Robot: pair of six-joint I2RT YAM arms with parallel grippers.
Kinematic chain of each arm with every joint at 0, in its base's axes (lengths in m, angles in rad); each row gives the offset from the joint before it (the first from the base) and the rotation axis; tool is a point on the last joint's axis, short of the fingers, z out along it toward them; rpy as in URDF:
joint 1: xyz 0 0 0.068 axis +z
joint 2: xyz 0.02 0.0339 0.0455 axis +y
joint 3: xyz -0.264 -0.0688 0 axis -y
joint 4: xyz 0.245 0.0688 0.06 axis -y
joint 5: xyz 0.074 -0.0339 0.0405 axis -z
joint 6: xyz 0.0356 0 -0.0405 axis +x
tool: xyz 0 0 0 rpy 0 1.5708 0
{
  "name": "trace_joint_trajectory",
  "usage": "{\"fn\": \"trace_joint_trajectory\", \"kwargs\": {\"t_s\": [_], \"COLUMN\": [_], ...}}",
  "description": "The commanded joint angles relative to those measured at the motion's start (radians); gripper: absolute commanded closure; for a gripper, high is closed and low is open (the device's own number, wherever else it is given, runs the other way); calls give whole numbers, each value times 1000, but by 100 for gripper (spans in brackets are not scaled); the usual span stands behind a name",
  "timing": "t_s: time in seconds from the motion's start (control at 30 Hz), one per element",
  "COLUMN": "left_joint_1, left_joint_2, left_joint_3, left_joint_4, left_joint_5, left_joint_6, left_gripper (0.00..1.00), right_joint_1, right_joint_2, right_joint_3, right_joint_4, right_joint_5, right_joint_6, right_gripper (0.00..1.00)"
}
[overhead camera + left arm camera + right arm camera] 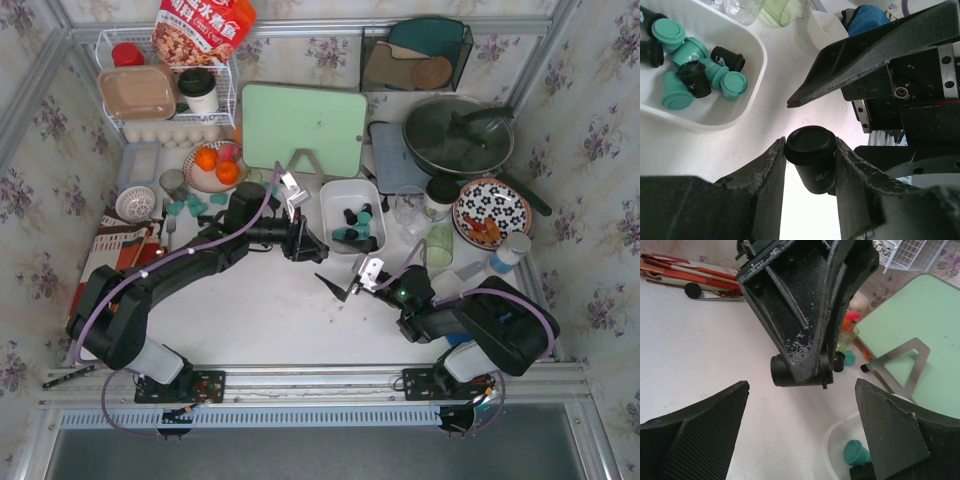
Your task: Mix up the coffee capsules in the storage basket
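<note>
The white storage basket (330,195) sits mid-table and holds several teal and black coffee capsules (358,228). My left gripper (312,250) is just left of the basket's near corner, shut on a black capsule (812,157) held above the table. The basket (757,75) and its capsules (700,75) lie upper left in the left wrist view. My right gripper (338,288) is open and empty, just in front of the left one. In the right wrist view the left gripper's fingers (805,315) hold the black capsule (780,372); the basket corner (832,440) shows a teal capsule (856,452).
Loose teal capsules (195,205) lie behind the left arm. A green cutting board (303,128) stands behind the basket. A plate of oranges (213,165), a glass (408,208), a patterned bowl (490,208), a lidded pan (458,135) and a wire rack (165,90) surround it.
</note>
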Motion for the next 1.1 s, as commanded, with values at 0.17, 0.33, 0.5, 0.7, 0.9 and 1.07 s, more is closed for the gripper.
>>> {"fn": "trace_joint_trajectory", "kwargs": {"t_s": [0.17,0.33,0.5,0.7,0.9,1.07], "left_joint_1": [-17,-22,-41,-56,-59,-57], "left_joint_2": [2,24,48,61,61,53], "left_joint_3": [18,18,33,42,45,54], "left_joint_4": [21,61,76,90,91,75], "left_joint_5": [23,31,41,41,40,15], "left_joint_6": [22,-11,-24,-39,-48,-62], "left_gripper": [68,69,70,71,70,58], "right_joint_1": [5,8,12,11,11,11], "right_joint_2": [-23,-13,-6,-7,-28,-40], "right_joint_3": [-17,-12,-8,-2,28,39], "right_joint_4": [99,102,102,80,-13,-57], "right_joint_5": [22,14,14,20,50,79], "right_joint_6": [-57,-58,-57,-60,-54,-54], "right_gripper": [13,21,27,41,64,100]}}
